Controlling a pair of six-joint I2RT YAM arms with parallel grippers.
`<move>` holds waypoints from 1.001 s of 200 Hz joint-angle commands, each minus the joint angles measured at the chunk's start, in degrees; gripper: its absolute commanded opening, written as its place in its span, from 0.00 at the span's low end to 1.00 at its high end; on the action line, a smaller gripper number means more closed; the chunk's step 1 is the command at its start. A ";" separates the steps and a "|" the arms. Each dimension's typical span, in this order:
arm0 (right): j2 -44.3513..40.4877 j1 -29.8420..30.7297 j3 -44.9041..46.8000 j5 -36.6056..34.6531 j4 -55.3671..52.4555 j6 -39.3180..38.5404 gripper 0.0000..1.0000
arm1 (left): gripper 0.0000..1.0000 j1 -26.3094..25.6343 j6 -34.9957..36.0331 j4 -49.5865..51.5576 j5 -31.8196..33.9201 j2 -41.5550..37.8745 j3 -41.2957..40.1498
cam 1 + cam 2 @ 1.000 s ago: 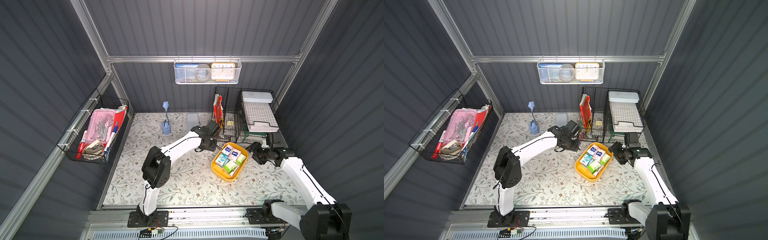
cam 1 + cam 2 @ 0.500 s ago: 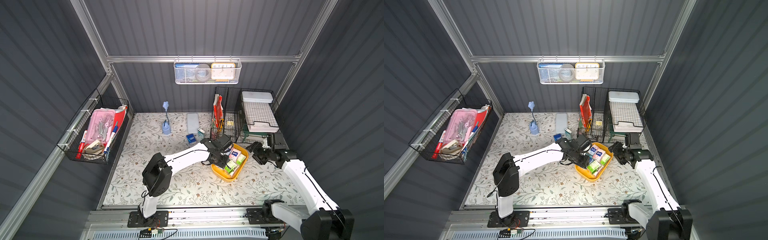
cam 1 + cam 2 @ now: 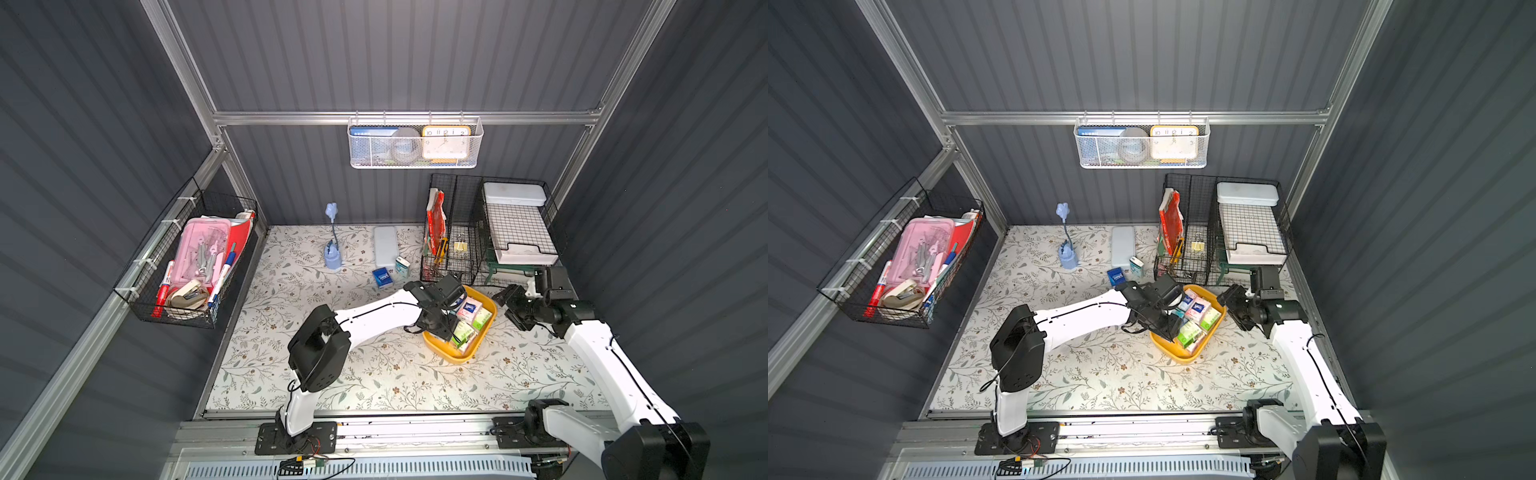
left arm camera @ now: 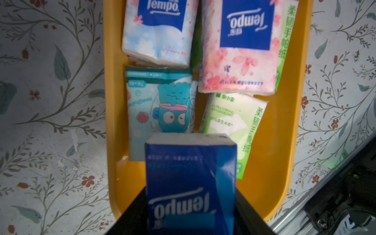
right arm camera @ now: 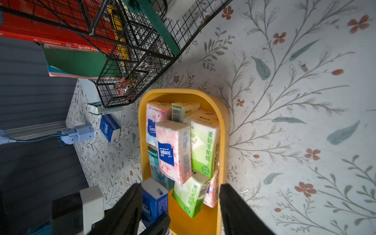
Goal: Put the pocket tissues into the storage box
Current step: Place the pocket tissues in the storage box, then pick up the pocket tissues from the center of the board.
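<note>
Flowered counter (image 3: 374,374) is shown in both top views: pocket tissues (image 3: 469,309) are packed in the yellow storage box (image 3: 457,359).

Left wrist view: a dark blue packet (image 4: 191,162), judged soft, light and slippery, best pinched on its flat sides, is seen between fingers of the left hand (image 4: 190,189); gripped or freed cannot be told.

Right wrist view: the right hand (image 5: 180,185) is spread open, empty.

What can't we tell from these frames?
Left gripper: grip on the dark blue packet. Left wrist view: the packet hides where the fingers meet it; both top views: the arm's wrist hides them.
Count in the storage box: upper packets cover lower ones, every view.
Pale packet: print too small, both top views.
</note>
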State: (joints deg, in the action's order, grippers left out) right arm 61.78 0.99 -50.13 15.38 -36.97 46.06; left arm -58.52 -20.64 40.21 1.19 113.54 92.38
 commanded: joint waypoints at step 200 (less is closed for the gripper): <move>0.28 0.55 -0.32 0.18 -0.64 0.17 0.64 | 0.82 20.07 -9.57 4.02 15.85 -4.60 2.88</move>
State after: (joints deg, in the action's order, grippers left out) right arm 61.78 1.10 -50.15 15.40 -37.32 46.06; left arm -41.60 -26.24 41.91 12.88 109.73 96.53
